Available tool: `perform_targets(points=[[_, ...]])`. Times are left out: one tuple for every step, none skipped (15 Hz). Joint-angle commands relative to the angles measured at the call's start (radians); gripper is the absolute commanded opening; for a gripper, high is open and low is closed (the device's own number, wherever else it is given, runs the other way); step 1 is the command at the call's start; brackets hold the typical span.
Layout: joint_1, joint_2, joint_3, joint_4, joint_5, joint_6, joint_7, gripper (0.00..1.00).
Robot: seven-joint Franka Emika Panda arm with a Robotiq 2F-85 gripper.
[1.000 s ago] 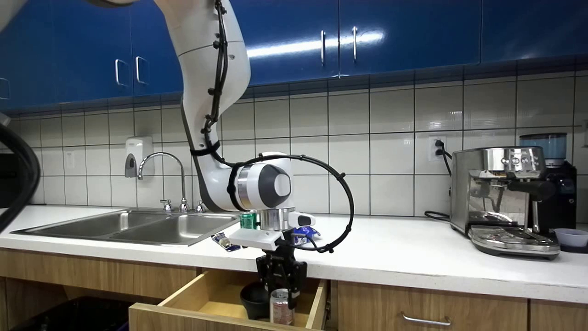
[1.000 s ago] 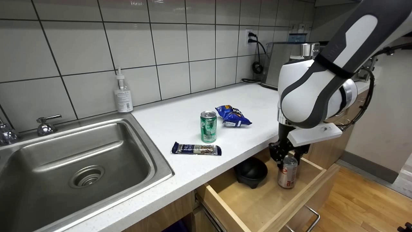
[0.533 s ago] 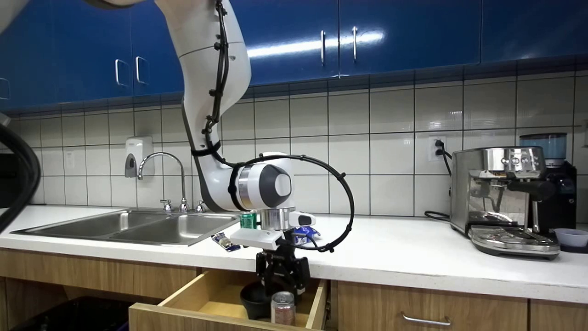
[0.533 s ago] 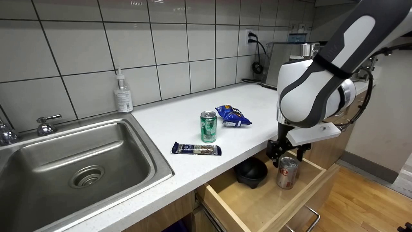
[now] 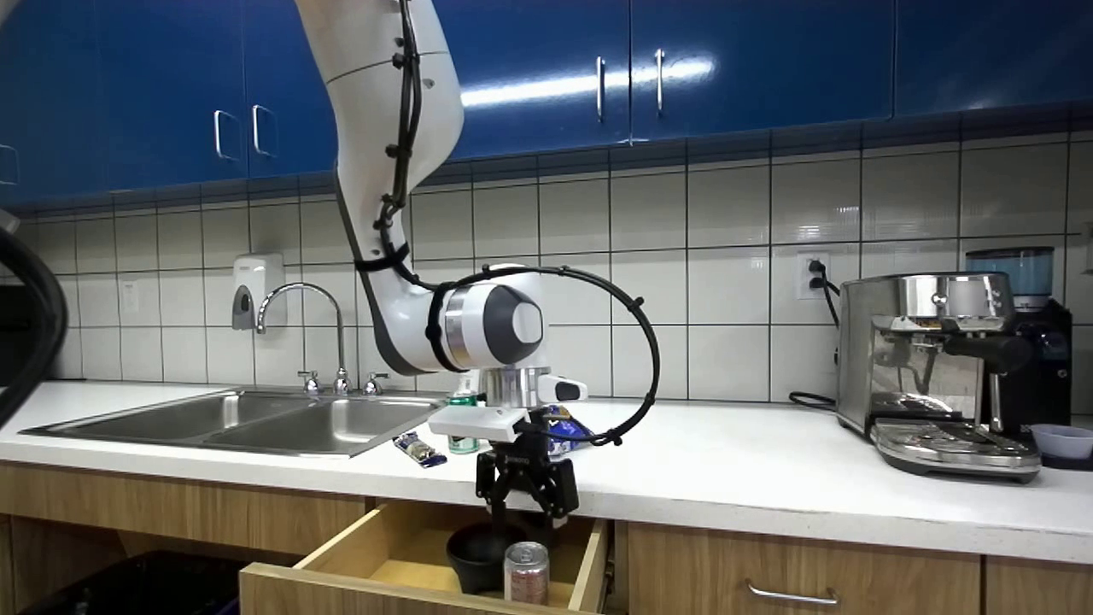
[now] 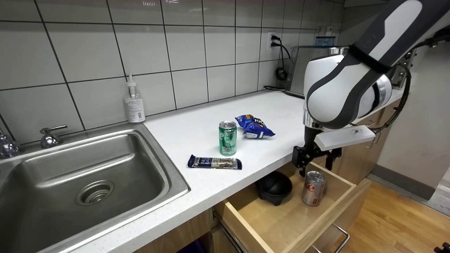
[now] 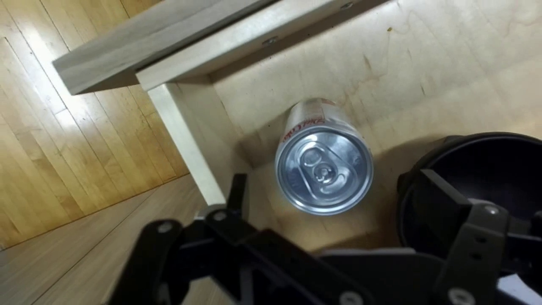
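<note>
A silver can with red lettering (image 6: 313,189) stands upright on the floor of the pulled-out wooden drawer (image 6: 270,221). Just above it is my gripper (image 6: 315,171), pointing down with its jaws wide apart and nothing between them. In the wrist view, the can's lid (image 7: 324,169) shows below the fingers, one black finger (image 7: 238,192) to its left and the other over the black bowl (image 7: 478,137). That bowl sits beside the can, apart from it. Both exterior views show the can clear of the fingertips.
On the white counter (image 6: 197,130) are a green can (image 6: 227,138), a wrapped bar (image 6: 214,162) and a blue snack bag (image 6: 255,126). A steel sink (image 6: 154,147) lies beside them. The counter edge overhangs the drawer's back. A coffee machine (image 5: 931,376) stands farther along.
The fingers were around the can a second ago. They have opened and let go, and the gripper has risen above it. The can stays standing in the drawer.
</note>
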Motion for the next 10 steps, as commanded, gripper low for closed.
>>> perform_targets(points=[[0.003, -0.099, -0.009, -0.025, -0.033, -0.104, -0.007, 1.00], [0.001, -0.116, -0.007, -0.022, -0.040, -0.132, -0.009, 1.00], [-0.001, -0.132, -0.004, -0.017, -0.045, -0.161, -0.014, 1.00], [-0.006, -0.149, 0.002, -0.011, -0.045, -0.195, -0.022, 1.00], [-0.012, -0.169, 0.011, -0.004, -0.037, -0.230, -0.041, 1.00], [-0.018, -0.185, 0.020, 0.003, -0.027, -0.262, -0.064, 1.00], [-0.017, -0.201, 0.024, 0.014, -0.027, -0.292, -0.075, 1.00], [-0.018, -0.214, 0.030, 0.027, -0.026, -0.321, -0.089, 1.00], [-0.019, -0.223, 0.038, 0.043, -0.018, -0.352, -0.113, 1.00], [-0.022, -0.230, 0.048, 0.058, -0.011, -0.375, -0.150, 1.00]])
